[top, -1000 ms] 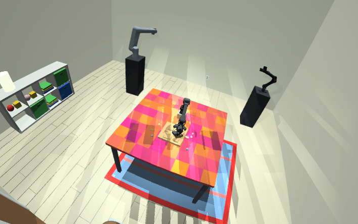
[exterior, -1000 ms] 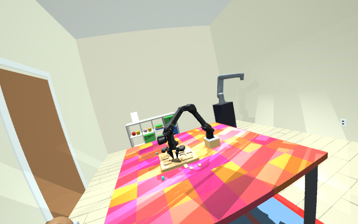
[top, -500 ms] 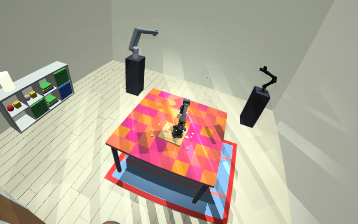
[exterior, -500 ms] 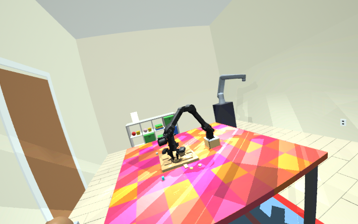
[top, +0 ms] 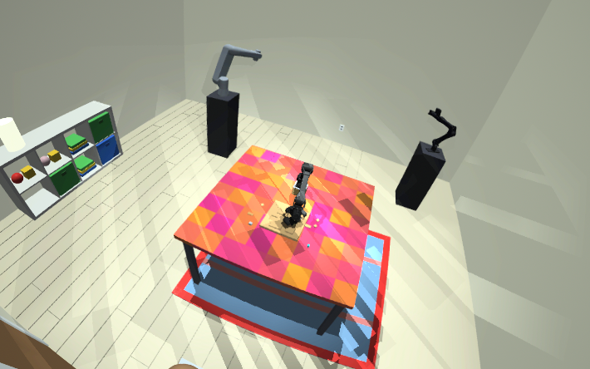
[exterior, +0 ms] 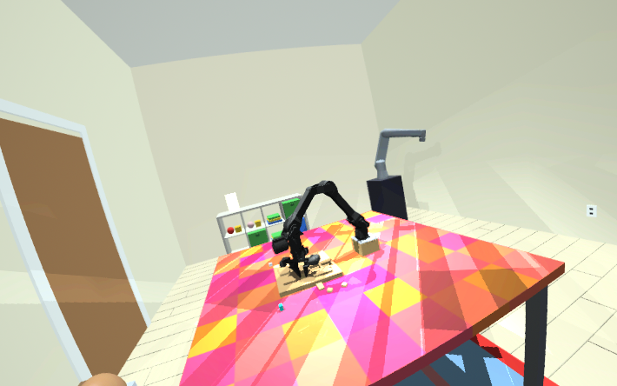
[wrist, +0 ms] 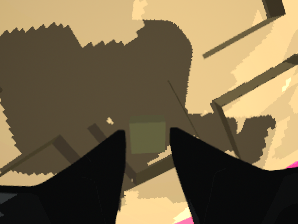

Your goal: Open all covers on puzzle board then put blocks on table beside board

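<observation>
The wooden puzzle board [top: 269,220] [exterior: 289,286] [wrist: 60,3] lies in the middle of the chequered table [top: 260,270] [exterior: 397,306]. My gripper [top: 289,221] [exterior: 300,274] [wrist: 148,135] is down on the board, and its shadow covers much of the wood in the wrist view. A small green block [wrist: 148,137] sits in a well right between my two black fingertips. The fingers flank it closely with a thin gap on each side. Cover outlines and tracks show on the board around it. Several small blocks lie on the table beside the board, such as a tan one [top: 250,213] [exterior: 320,286] and a cyan one [top: 307,245] [exterior: 281,306].
The arm's tan base box [exterior: 365,245] stands behind the board. Off the table stand two other arms on black pedestals [top: 222,122] [top: 419,174], a white shelf [top: 54,155] [exterior: 258,227] with coloured items, and a brown door [exterior: 62,239].
</observation>
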